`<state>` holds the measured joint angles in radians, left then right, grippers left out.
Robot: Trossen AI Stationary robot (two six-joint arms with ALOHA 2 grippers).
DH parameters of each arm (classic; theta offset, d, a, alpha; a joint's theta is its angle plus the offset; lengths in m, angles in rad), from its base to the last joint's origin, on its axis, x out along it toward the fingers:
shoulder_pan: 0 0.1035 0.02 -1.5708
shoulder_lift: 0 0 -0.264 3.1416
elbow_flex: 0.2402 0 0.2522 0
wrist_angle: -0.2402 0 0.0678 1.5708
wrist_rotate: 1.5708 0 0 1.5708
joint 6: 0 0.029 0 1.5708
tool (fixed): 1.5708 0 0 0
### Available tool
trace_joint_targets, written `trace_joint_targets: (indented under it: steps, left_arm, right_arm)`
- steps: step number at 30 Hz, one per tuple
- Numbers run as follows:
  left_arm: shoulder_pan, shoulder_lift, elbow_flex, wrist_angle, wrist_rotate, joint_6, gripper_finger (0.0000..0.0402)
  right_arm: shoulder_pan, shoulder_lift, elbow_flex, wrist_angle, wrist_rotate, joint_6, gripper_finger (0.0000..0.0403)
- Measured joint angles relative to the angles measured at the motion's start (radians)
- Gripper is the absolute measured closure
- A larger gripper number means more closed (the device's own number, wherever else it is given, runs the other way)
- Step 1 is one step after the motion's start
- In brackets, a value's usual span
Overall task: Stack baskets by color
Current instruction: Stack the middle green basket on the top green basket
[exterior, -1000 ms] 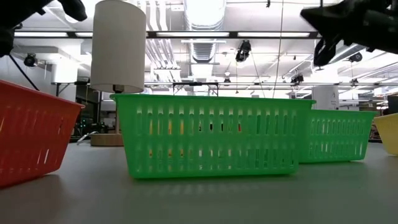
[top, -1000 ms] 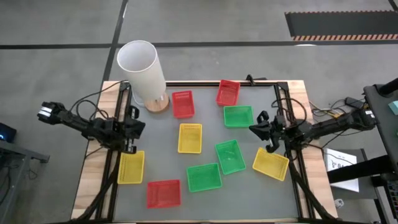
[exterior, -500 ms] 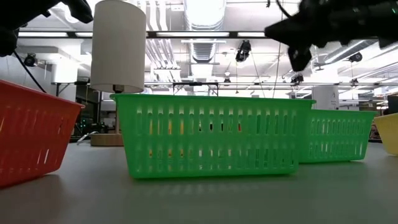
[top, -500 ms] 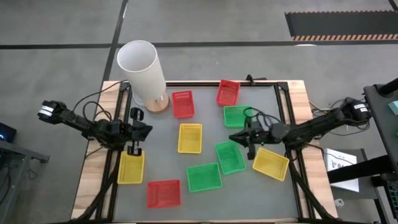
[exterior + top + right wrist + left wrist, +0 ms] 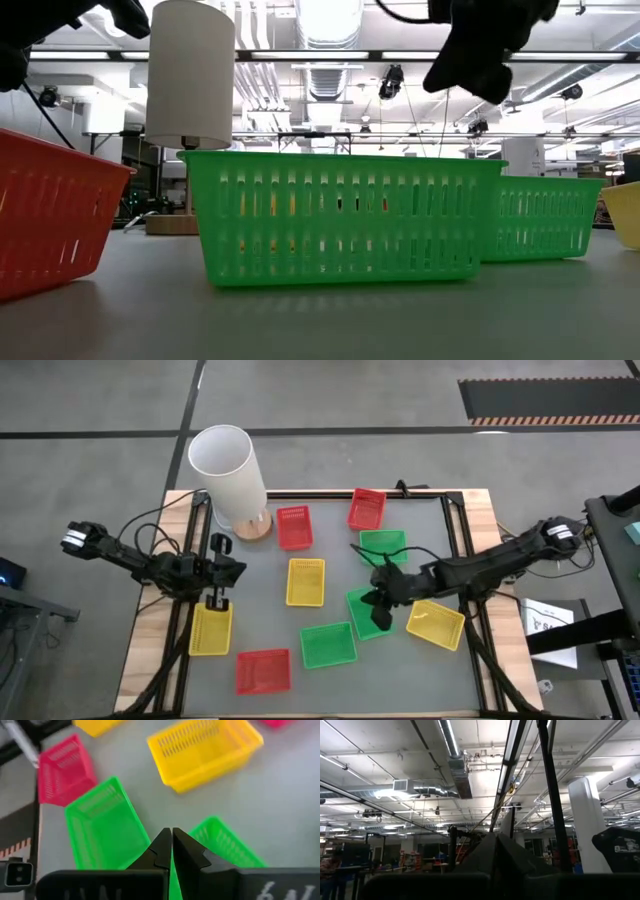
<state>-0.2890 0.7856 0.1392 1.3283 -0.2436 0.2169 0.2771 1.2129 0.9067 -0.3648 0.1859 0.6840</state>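
Note:
Several mesh baskets lie singly on the grey table: red ones (image 5: 294, 526), (image 5: 367, 508), (image 5: 263, 670); yellow ones (image 5: 305, 581), (image 5: 434, 623), (image 5: 211, 628); green ones (image 5: 383, 545), (image 5: 328, 644), (image 5: 360, 610). My right gripper (image 5: 381, 618) hangs shut above that last green basket (image 5: 222, 845), slanting down toward the table's left, touching nothing. In its wrist view the fingertips (image 5: 171, 831) meet between two green baskets. My left gripper (image 5: 232, 568) waits shut at the table's left edge, pointing upward (image 5: 496, 837).
A tall white cylinder (image 5: 228, 478) stands on a wooden disc at the far left corner. A black frame (image 5: 455, 530) borders the table. In the low view a green basket (image 5: 340, 215) fills the middle, with the right arm (image 5: 480, 50) high above it.
My right gripper has swung from the table's right edge toward the middle, over the green basket. It has tipped from pointing about level to slanting down and has stayed shut. The baskets have not moved.

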Motion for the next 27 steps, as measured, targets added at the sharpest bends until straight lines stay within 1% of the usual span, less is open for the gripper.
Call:
trace_joint_targets:
  steps: [4,6,8,10,15,18,22,27]
  left_arm:
    - [0.0,0.0,0.0,0.0,0.0,0.0,0.0402]
    - [0.0,0.002,0.0,-0.001,0.0,0.0,0.0402]
    - [0.0,0.001,0.0,0.0,0.0,0.0,0.0402]
    - [0.0,0.003,0.0,0.001,0.0,0.0,0.0402]
    - [0.0,0.005,-0.001,-0.001,0.0,0.0,0.0402]
    - [0.0,0.006,-0.001,-0.001,0.0,0.0,0.0402]
    - [0.0,0.008,-0.002,-0.001,0.0,0.0,0.0402]
    - [0.0,0.013,-0.004,-0.003,0.0,0.0,0.0402]
  right_arm:
    - [0.003,0.083,0.123,-0.2,-0.007,0.192,0.0394]
    - [0.003,0.13,0.184,-0.293,-0.038,0.245,0.0393]
    - [0.002,0.177,0.25,-0.379,-0.077,0.269,0.0392]
    - [0.002,0.229,0.316,-0.459,-0.088,0.292,0.0384]
    - [0.002,0.355,0.468,-0.605,-0.089,0.313,0.0342]
    - [0.002,0.422,0.532,-0.65,-0.089,0.315,0.031]
    - [0.002,0.497,0.577,-0.652,-0.09,0.32,0.0272]
    - [0.0,0.554,0.589,-0.647,-0.089,0.327,0.0243]
